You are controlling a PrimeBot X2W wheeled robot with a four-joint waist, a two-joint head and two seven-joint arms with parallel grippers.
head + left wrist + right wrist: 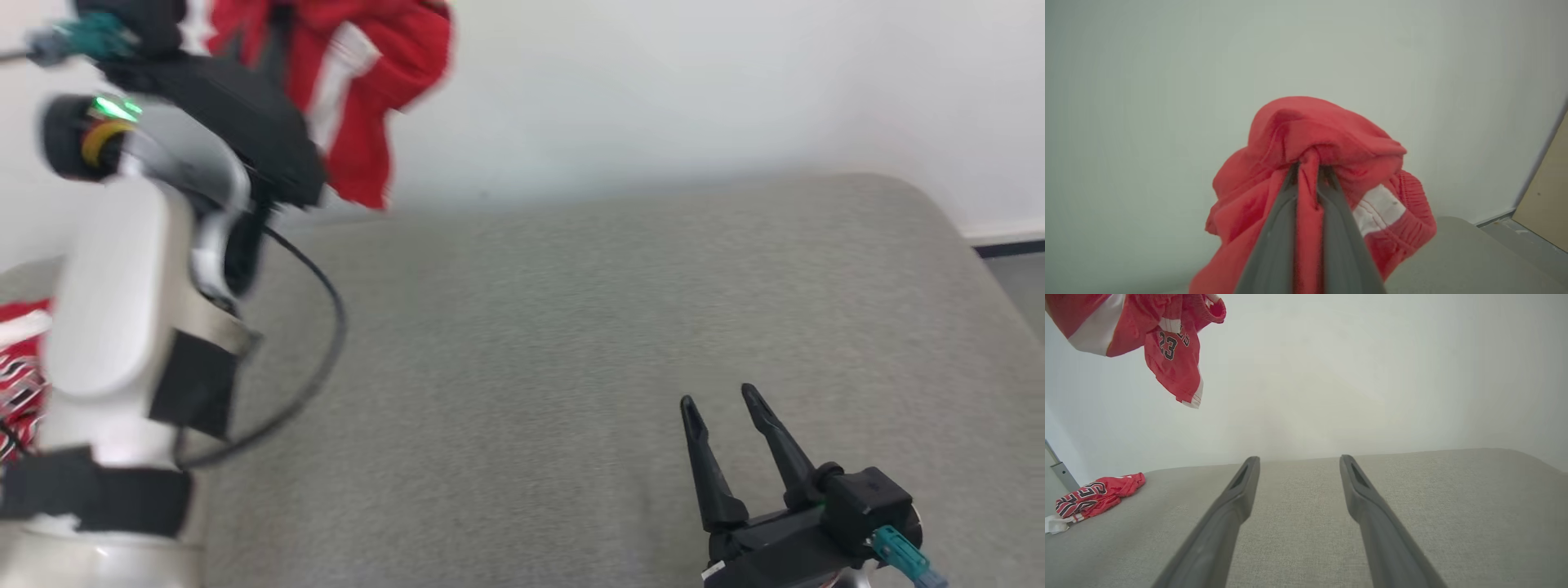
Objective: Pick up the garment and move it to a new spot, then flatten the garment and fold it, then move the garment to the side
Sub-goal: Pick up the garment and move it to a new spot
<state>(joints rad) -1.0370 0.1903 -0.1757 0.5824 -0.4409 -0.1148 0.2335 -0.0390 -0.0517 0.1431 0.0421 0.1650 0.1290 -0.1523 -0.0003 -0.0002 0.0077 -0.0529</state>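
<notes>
High at far left, above the grey woven cushion top (571, 327): carrying the red mesh garment with white trim (367, 98), well clear of the surface.

Clamped hard on a bunched fold of the cloth by the left gripper (1308, 171), with the rest hanging loose below and a black 23 legible in the right wrist view. Low at near right, jaws wide apart and nothing between them: the right gripper (718, 394). Carry toward the open middle of the cushion, well apart from the second crumpled red printed garment (1094, 496) at the left edge. Swing smoothly; probably a thin pinch on slippery mesh, likely to slide if jerked. Lower hem-first, then drag a little to lay it out long, not in a heap. Bring the free claw in only after touchdown.
</notes>
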